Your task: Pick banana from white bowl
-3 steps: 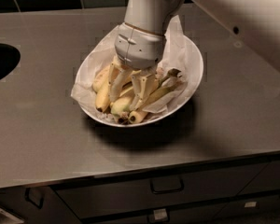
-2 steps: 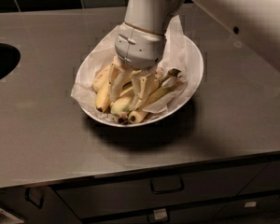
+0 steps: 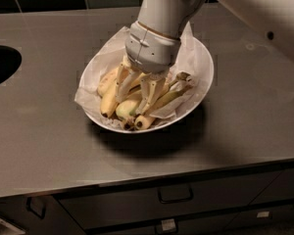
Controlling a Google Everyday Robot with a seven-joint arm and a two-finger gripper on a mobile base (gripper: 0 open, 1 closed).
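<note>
In the camera view, my two-finger gripper [image 3: 132, 101] sits at the centre of the frame just where it was a second ago, pushed down among the fruit in the wide, shallow white bowl [image 3: 205, 77] lined with crumpled paper. Nothing has lifted. The short, plump, green-tinged banana [image 3: 126, 109] lies at the bowl's lower edge, directly under my gripper. I cannot tell whether I am clenched on it. I judge the lift has not yet begun.
</note>
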